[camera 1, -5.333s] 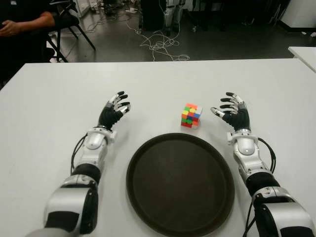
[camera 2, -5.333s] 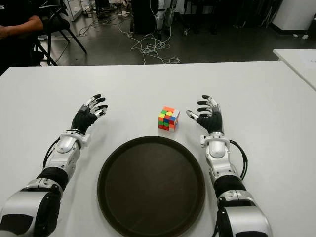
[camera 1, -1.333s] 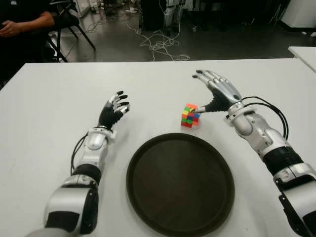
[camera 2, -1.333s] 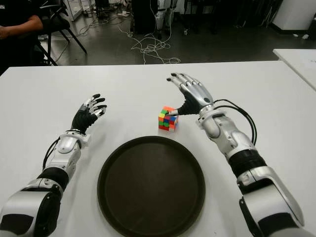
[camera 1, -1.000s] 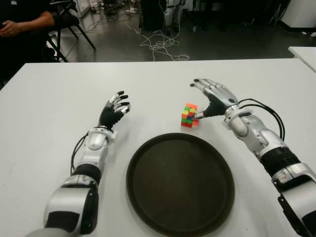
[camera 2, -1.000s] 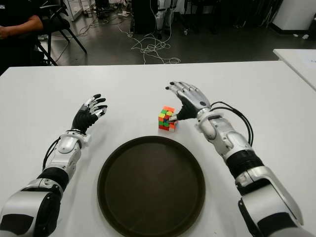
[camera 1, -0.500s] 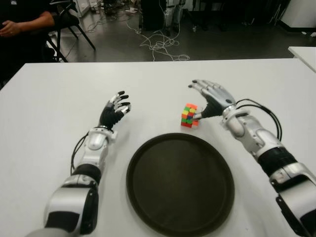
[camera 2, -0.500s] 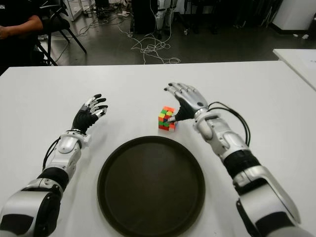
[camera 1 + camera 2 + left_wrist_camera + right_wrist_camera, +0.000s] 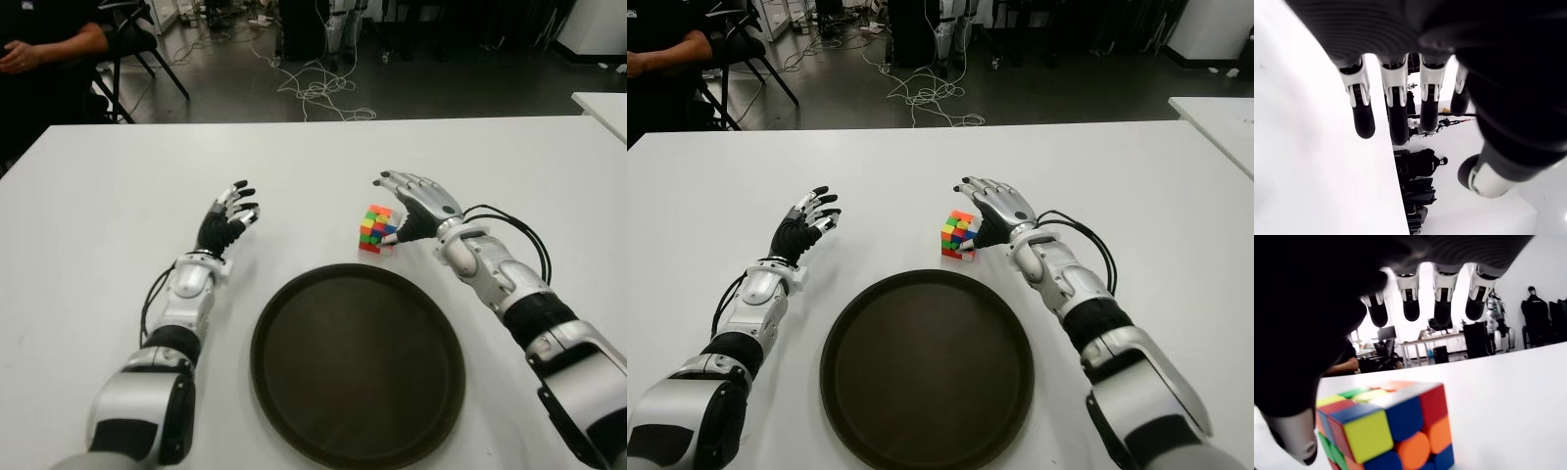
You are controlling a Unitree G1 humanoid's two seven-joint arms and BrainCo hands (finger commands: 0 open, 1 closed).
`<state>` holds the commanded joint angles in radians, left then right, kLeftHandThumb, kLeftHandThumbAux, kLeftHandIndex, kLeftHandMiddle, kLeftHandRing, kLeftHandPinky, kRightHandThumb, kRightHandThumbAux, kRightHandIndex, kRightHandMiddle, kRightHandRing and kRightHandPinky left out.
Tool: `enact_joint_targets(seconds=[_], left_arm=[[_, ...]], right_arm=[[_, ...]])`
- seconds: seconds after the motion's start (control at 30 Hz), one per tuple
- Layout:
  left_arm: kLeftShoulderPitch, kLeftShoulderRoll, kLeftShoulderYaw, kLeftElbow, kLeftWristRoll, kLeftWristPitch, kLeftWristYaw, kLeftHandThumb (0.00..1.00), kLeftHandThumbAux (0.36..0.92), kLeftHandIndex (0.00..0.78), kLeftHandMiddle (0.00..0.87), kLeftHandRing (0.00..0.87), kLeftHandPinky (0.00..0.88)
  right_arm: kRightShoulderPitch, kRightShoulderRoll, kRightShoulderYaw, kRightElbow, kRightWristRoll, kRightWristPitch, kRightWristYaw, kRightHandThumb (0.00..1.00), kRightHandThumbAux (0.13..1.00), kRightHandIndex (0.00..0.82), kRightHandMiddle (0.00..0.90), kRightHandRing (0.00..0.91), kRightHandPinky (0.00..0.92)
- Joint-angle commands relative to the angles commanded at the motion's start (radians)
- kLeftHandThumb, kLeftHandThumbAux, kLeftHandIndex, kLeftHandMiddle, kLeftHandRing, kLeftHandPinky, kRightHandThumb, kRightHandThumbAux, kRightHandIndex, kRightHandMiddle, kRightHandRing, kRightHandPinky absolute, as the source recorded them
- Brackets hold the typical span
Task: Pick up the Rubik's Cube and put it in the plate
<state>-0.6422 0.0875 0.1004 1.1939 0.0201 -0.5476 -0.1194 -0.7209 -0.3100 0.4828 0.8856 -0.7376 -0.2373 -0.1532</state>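
Right hand (image 9: 416,204) has moved sideways over the cube (image 9: 375,228), fingers spread above it, thumb at its near side, not yet gripping. Cube sits on the table (image 9: 118,196) just beyond the plate (image 9: 294,392). Left hand (image 9: 223,223) hangs open, idle, left of the cube. I judge the grasp is near.

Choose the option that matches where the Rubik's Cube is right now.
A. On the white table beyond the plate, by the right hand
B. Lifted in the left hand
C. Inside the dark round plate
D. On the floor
A: the Rubik's Cube stands on the white table just beyond the plate, with the open right hand over and beside it.
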Motion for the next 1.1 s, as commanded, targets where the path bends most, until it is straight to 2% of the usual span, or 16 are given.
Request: enact_joint_targets(seconds=[0.2,0.43,0.73,1.1], left_arm=[[0.001,0.001,-0.003,-0.001,0.004,0.0,0.004,0.155,0.708,0.113,0.181,0.208,0.232],[0.002,0.0,-0.004,-0.001,0.006,0.002,0.013,0.154,0.718,0.115,0.182,0.205,0.215],[0.002,0.003,-0.017,0.002,0.022,-0.009,0.025,0.153,0.704,0.114,0.174,0.203,0.221],[0.002,-0.001,-0.017,0.005,0.028,-0.025,0.029,0.152,0.719,0.109,0.178,0.2,0.219]], right_arm=[[-0.021,0.018,0.011,0.068,0.0,-0.01,-0.002,0.0,0.703,0.037,0.059,0.074,0.071],[-0.035,0.025,0.022,0.113,-0.001,-0.023,-0.016,0.0,0.706,0.039,0.059,0.075,0.078],[-0.055,0.036,0.042,0.176,-0.007,-0.033,-0.042,0.0,0.725,0.047,0.07,0.089,0.088],[-0.071,0.047,0.067,0.225,-0.013,-0.019,-0.083,0.0,0.747,0.044,0.068,0.091,0.096]])
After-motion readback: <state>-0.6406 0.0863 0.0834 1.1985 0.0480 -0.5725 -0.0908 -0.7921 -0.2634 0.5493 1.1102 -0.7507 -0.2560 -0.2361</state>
